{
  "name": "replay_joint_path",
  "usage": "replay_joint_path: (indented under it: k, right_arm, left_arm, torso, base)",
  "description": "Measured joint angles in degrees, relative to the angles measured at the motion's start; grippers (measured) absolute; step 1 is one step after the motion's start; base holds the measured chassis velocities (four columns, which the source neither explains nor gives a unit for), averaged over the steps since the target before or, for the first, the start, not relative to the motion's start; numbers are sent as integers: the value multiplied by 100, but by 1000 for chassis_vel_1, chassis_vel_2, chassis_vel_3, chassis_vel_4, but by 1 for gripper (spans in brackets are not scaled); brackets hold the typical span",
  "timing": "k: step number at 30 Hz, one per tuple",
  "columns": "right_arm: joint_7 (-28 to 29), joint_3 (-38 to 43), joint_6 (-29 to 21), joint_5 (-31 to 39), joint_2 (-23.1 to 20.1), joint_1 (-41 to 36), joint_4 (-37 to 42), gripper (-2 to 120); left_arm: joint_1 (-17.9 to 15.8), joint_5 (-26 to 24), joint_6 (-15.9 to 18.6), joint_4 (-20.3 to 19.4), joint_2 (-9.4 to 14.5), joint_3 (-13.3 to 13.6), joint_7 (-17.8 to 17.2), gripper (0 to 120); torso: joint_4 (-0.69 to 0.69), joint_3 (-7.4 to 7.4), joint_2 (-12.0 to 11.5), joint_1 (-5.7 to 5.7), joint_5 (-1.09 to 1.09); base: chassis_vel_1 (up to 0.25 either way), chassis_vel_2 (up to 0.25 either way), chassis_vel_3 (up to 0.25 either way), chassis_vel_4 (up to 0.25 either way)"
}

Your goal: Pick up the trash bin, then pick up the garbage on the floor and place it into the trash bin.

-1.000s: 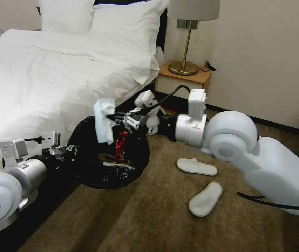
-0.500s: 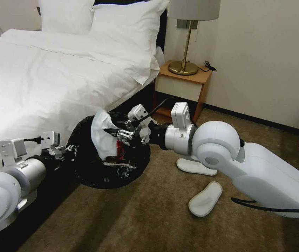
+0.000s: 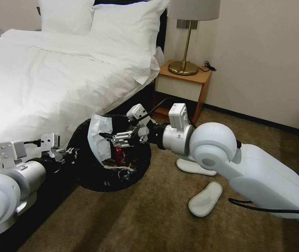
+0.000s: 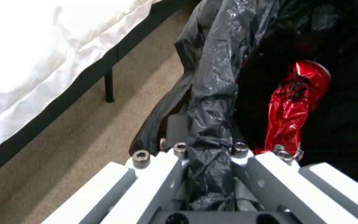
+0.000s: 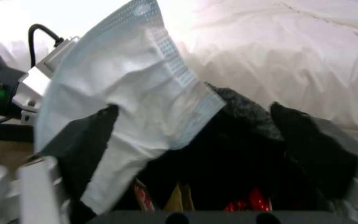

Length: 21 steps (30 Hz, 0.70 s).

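The trash bin (image 3: pixel 102 180), lined with a crinkled black bag, hangs tilted just above the carpet beside the bed. My left gripper (image 3: pixel 68 153) is shut on its rim; the left wrist view has the fingers (image 4: pixel 241 151) pinching the black bag (image 4: pixel 212 93). My right gripper (image 3: pixel 109 138) reaches over the bin's mouth. Its jaws stand wide apart in the right wrist view, and a white face mask (image 5: pixel 133 93) drapes against one finger (image 5: pixel 98 130). That mask (image 3: pixel 98 140) hangs inside the bin's opening. A crushed red can (image 4: pixel 295 99) and other garbage lie in the bin.
Two white slippers (image 3: pixel 205 198) (image 3: pixel 195 168) lie on the brown carpet to the right of the bin, one partly under my right arm. The white bed (image 3: pixel 51 77) fills the left. A wooden nightstand (image 3: pixel 184 82) with a brass lamp (image 3: pixel 186 52) stands against the back wall.
My right gripper carried the white face mask down and left over the bin's mouth, and its jaws now stand apart. The left gripper kept its hold on the rim.
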Motion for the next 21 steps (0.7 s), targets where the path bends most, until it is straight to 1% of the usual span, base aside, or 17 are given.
replay_joint_path:
  k: [1,4,12,15,19,21]
  right_arm:
    - [1,10,1,1,0,4,-10,99]
    - [1,14,14,-5,-6,-8,-32,100]
    - [2,78,13,43,43,49,-6,100]
    - [-30,90,-27,27,-9,48,-4,100]
    - [-79,109,-48,-200,-125,-29,-18,100]
    - [-265,168,-41,-517,-212,-78,-45,100]
  left_arm:
    - [-6,7,0,4,-5,5,2,2]
    - [-12,13,0,5,-6,7,14,2]
    - [-23,28,0,29,0,-10,59,2]
    - [-24,40,0,29,-13,-9,84,2]
    - [-23,59,0,29,-32,-9,127,2]
    - [-22,78,0,32,-43,-9,143,2]
  torso:
    - [0,0,0,0,0]
    - [0,0,0,0,0]
    - [0,0,0,0,0]
    - [0,0,0,0,0]
    - [0,0,0,0,0]
    - [0,0,0,0,1]
  base:
    - [0,0,0,0]
    - [0,0,0,0]
    - [0,0,0,0]
    - [0,0,0,0]
    - [0,0,0,0]
    - [0,0,0,0]
